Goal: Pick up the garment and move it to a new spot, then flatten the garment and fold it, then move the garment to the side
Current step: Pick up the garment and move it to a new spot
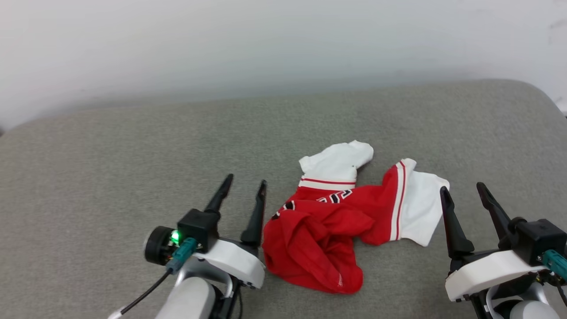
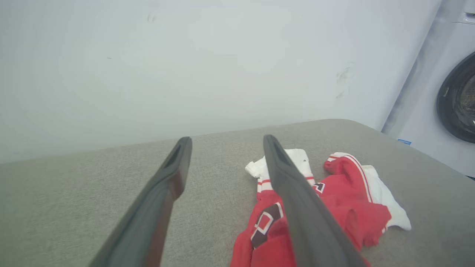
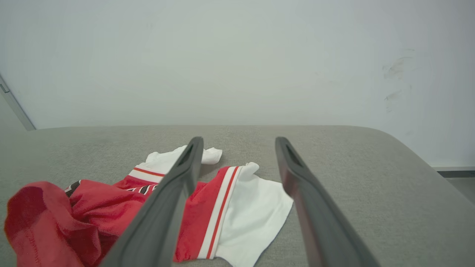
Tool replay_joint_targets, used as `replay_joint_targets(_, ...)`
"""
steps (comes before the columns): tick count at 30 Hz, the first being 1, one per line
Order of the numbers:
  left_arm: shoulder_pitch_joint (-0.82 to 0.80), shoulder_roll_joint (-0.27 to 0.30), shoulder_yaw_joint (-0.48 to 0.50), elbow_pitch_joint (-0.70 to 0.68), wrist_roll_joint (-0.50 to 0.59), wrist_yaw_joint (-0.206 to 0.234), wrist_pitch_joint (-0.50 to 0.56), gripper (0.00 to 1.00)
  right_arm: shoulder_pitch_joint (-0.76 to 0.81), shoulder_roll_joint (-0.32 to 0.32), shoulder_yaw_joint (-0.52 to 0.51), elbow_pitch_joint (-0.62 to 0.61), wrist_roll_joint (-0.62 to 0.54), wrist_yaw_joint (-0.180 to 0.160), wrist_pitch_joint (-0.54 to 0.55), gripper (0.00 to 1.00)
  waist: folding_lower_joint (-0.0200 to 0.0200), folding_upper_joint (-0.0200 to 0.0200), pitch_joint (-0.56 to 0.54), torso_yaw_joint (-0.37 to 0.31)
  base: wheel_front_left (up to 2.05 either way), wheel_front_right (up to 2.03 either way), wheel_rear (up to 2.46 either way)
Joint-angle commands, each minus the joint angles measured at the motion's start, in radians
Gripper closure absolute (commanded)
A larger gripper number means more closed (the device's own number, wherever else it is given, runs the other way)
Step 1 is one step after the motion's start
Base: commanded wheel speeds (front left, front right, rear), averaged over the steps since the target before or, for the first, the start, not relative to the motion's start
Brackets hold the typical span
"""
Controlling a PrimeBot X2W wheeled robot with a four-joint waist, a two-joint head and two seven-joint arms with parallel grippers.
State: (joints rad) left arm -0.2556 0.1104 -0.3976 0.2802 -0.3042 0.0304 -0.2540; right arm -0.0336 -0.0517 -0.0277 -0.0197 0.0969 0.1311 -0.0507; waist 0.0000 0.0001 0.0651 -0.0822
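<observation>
Head view, crumpled garment (image 1: 336,221), between spread left gripper (image 1: 246,180) and spread right gripper (image 1: 462,187)

Head cam sits high, looking forward and down over the grey cushion (image 1: 110,146) toward the wall (image 1: 266,44). The 2 wrist cams ride low, close to the cushion, facing that same wall. All 3 share the garment (image 1: 319,226), lower right for the left wrist, lower left for the right.

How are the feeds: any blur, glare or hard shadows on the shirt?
Head view: even, soft light, no glare, shirt sharp with a faint shadow under it. Left wrist view: left fingers blurred up close, shirt clear. Right wrist view: right fingers soft, shirt crisp.
</observation>
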Motion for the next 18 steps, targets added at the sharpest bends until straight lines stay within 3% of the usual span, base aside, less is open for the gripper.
replay_joint_targets(1,-0.007,0.013,0.014,-0.015,0.009,0.019,-0.005,0.0,0.016,0.002,-0.005,-0.007,-0.004,-0.001,0.007,0.0,0.0,-0.0001,-0.03,0.033,0.0,0.0,0.0)
replay_joint_targets(11,0.144,0.108,0.136,-0.105,-0.005,0.13,-0.007,0.0,0.068,0.002,0.006,-0.025,-0.002,-0.001,0.029,0.0,0.0,-0.0001,-0.09,0.059,0.0,0.0,0.0)
replay_joint_targets(18,0.227,0.135,0.133,-0.176,0.0,0.143,0.003,0.0,0.107,0.002,0.011,-0.035,0.012,-0.001,0.037,0.0,0.0,-0.0001,-0.109,0.059,0.0,0.0,0.0)
